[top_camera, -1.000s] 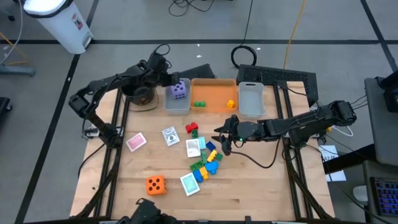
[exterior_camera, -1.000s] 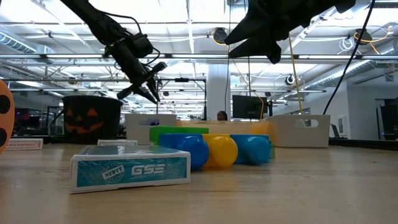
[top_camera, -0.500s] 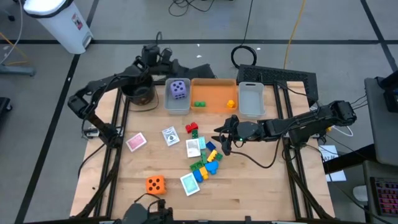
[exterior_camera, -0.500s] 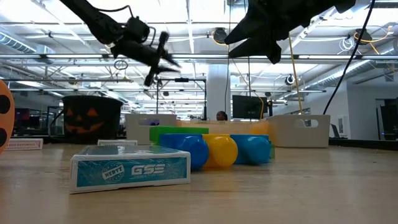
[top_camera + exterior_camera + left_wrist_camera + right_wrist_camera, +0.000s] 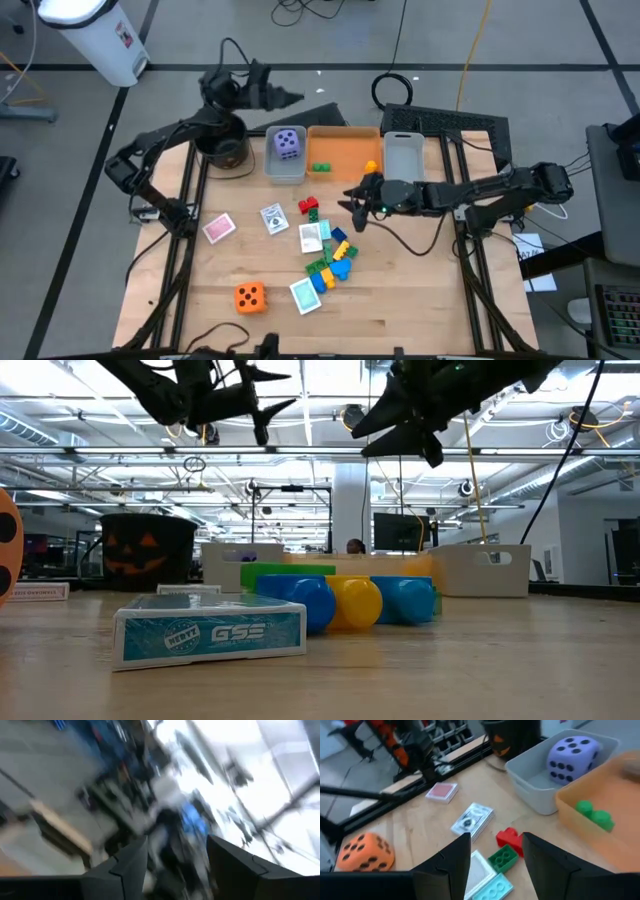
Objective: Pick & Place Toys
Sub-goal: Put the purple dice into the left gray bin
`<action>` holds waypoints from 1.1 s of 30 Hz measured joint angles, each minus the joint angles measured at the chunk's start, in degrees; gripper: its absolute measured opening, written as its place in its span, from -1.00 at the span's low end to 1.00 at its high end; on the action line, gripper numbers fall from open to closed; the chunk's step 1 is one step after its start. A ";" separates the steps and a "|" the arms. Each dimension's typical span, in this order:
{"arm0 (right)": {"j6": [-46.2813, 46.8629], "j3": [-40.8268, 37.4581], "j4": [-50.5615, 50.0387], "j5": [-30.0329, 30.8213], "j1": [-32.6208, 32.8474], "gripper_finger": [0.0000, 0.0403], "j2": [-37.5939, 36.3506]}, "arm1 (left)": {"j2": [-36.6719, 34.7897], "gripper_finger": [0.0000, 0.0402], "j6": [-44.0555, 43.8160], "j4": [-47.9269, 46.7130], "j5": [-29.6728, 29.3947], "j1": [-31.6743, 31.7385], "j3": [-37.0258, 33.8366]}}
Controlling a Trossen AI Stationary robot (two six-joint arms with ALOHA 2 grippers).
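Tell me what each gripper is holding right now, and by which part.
Nothing is held. The left gripper is open, raised beyond the purple die in its grey bin. The right gripper is open and empty above the bricks.

**Over the scattered toys, fingers apart**

Right gripper (image 5: 492, 865) with nothing between its two dark fingers (image 5: 447, 865). Beyond: red brick (image 5: 509, 839) touching green brick (image 5: 501, 858); white card (image 5: 472, 821); pink card (image 5: 442, 791); orange die (image 5: 364, 851). Purple die (image 5: 571, 754) in grey bin (image 5: 532, 782), green brick pair (image 5: 595, 813) in orange bin (image 5: 620, 795) beside it. Black pot (image 5: 512, 737) behind.
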 joint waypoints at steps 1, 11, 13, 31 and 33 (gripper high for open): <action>0.28 0.00 0.27 0.00 -0.42 -0.17 0.00 | -0.41 0.04 1.44 -2.31 2.48 -0.02 0.00; 0.15 0.00 3.37 0.08 -4.70 -0.17 0.00 | -3.58 -0.30 38.92 -48.02 -8.53 -1.21 -0.04; 0.92 0.00 3.97 0.09 -5.42 -0.17 0.00 | -3.58 -0.36 45.56 -55.25 -12.27 -1.59 -0.04; -1.98 0.07 4.08 1.09 -8.65 -0.17 2.48 | -1.28 -0.47 66.63 -76.17 -39.49 -8.05 -0.04; -2.08 -0.09 3.05 -1.51 -9.27 -0.17 2.62 | -0.33 -0.47 66.63 -76.20 -40.11 -8.27 -0.04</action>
